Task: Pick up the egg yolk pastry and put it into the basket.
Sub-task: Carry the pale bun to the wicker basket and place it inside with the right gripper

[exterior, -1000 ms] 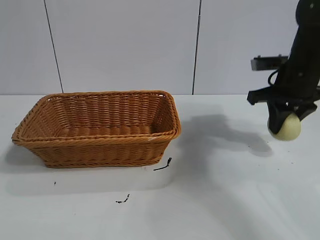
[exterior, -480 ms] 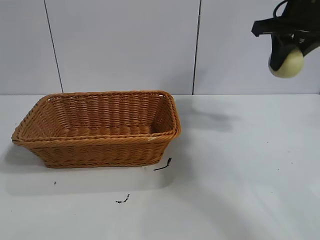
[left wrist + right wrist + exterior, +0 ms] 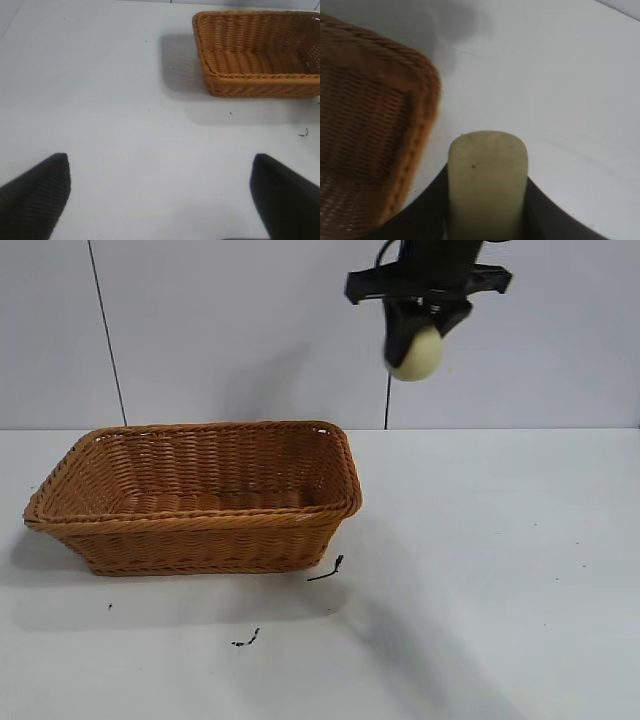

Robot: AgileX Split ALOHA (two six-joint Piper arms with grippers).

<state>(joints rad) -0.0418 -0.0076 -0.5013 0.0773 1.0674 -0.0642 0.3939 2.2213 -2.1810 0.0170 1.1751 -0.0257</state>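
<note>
My right gripper (image 3: 414,345) is shut on the pale yellow egg yolk pastry (image 3: 416,354) and holds it high in the air, above and a little right of the basket's right end. In the right wrist view the pastry (image 3: 487,182) sits edge-on between the two dark fingers (image 3: 427,207), with the basket's corner (image 3: 375,130) below and beside it. The orange-brown wicker basket (image 3: 195,522) stands empty on the white table at the left. My left gripper (image 3: 160,200) is open and empty over bare table, away from the basket (image 3: 260,80); it is out of the exterior view.
Two small black scraps lie on the table in front of the basket, one near its right corner (image 3: 327,570) and one nearer the front (image 3: 246,639). A grey panelled wall stands behind the table.
My right gripper has lifted the pastry from just above the table at the far right, then carried it left at height toward the basket. The basket has not moved.
</note>
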